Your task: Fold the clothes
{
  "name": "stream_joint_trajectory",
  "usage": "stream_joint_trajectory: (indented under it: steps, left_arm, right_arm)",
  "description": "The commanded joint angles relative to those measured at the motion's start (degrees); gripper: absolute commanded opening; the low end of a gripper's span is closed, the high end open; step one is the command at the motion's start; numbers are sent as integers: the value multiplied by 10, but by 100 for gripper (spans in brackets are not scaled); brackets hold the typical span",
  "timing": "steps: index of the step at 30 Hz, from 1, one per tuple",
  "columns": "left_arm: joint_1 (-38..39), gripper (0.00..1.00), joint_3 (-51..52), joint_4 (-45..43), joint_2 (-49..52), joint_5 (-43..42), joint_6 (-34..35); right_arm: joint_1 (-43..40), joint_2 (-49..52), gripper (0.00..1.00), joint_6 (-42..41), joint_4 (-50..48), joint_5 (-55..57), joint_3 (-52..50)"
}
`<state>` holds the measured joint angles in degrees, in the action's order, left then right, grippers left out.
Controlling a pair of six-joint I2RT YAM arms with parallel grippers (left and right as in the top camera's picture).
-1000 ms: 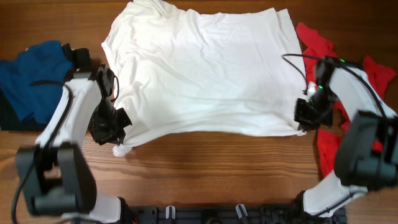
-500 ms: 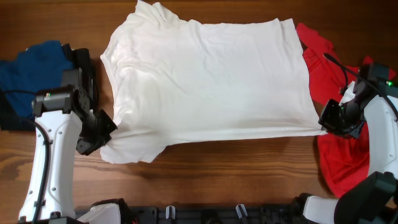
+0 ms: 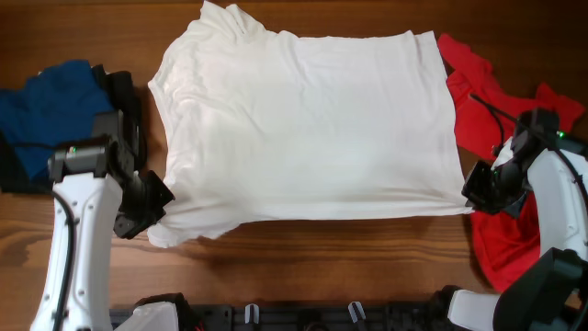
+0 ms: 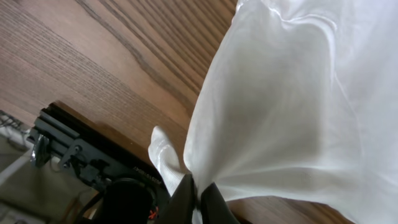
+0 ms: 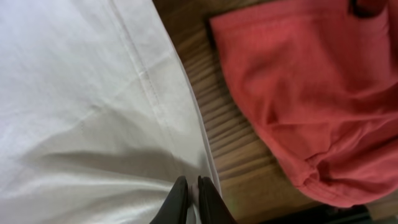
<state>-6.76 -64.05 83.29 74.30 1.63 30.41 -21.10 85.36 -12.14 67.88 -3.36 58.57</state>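
At the left edge of the overhead frame, a blue garment [image 3: 50,101] is seen lying bunched and untouched. Lower left of centre, the left gripper [image 3: 156,204] is clamped on the near sleeve corner of the white T-shirt [image 3: 303,129]; the pinch is confirmed in the left wrist view. Across the centre, the shirt is now spread flat and wide on the table [image 3: 322,267], where a second ago its near edge was slightly slacker. At the lower right, the right gripper [image 3: 471,195] is closed on the near hem corner, having been drawn outward beside the red garment [image 3: 501,239]. The cloth is judged tensioned and squared, ready for a first fold.
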Motion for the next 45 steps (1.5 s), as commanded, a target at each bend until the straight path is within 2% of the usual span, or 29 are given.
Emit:
stream_joint_trajectory:
  steps: [1,8,14,16,26,36,45]
  left_arm:
    - [-4,4,10,-5,-49,4,35]
    - [-4,4,54,-31,-125,4,76]
    - [-4,4,59,-68,-132,4,76]
    - [-4,4,59,-101,-125,4,75]
    - [-4,4,59,-258,-22,4,75]
    - [-4,4,59,-386,111,4,73]
    - [-4,4,59,-477,136,-11,73]
  right_arm:
    - [-2,-38,4,-47,-13,-5,-22]
    - [-3,-94,4,-102,-32,23,-45]
    - [-3,-103,4,-102,-64,16,-45]
    - [-3,-102,4,-71,-88,-3,-45]
    - [-3,-55,4,14,-191,-53,-45]
    - [14,39,4,21,-298,-117,-45]
    - [27,68,4,21,-388,-117,-45]
